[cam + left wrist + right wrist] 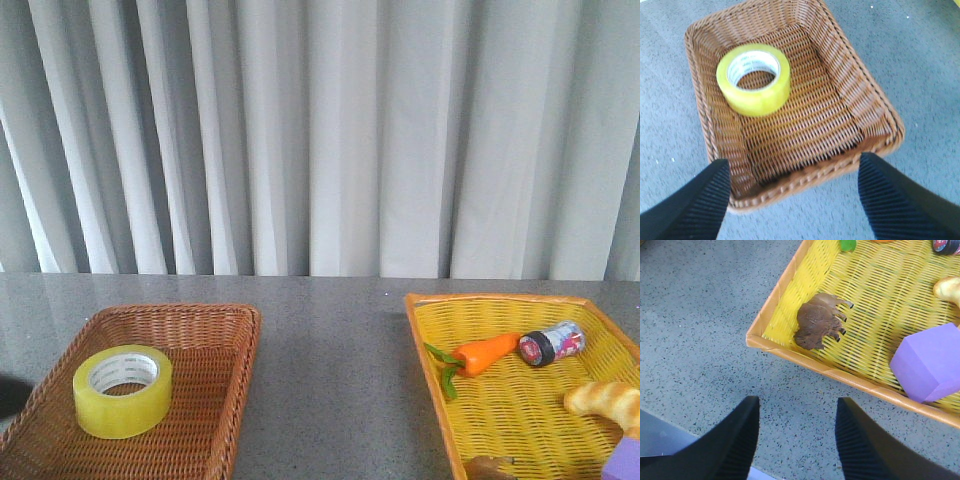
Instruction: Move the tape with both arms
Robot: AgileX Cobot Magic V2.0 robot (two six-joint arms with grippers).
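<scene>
Presently the tape (753, 79) lies flat in the brown basket (871, 102), well ahead of the left gripper (794, 192), fingers spread and empty; right gripper (797, 432) likewise parted. Judged light, rigid, slick-sided: pinch wall through core.

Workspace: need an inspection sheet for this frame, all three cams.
Surface: grey speckled table, bare between the baskets.
Job's things: tape lying flat in the brown wicker basket, untouched.
Clutter: yellow basket holds a toy carrot, small jar, bread, brown animal figure and purple block.
Grippers: left end effector open above the brown basket's edge; right end effector open over the table beside the yellow basket. Both empty.
Cables: nothing seen.
Surroundings: grey curtain behind the table.
</scene>
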